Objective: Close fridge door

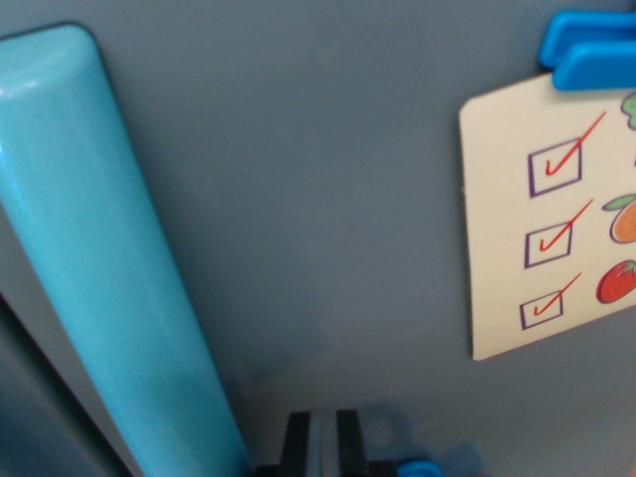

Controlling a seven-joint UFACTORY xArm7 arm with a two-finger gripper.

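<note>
The gripper (321, 445) at bottom centre has its jaws together, holding nothing, close to the grey fridge door (318, 199). A blue handle (109, 288) runs down the left; a checklist card (552, 214) hangs upper right.

A play kitchen — grey fridge door (328, 199), chunky turquoise handle (99, 268), clipped checklist card (556, 209).

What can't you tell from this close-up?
- Door: the wrist view is too close to show whether it's shut.
- Handle: bottom cut off by the frame.
- Checklist: right side cropped.
- Clip: partly out of frame.
- Gripper: only its tips show.
</note>
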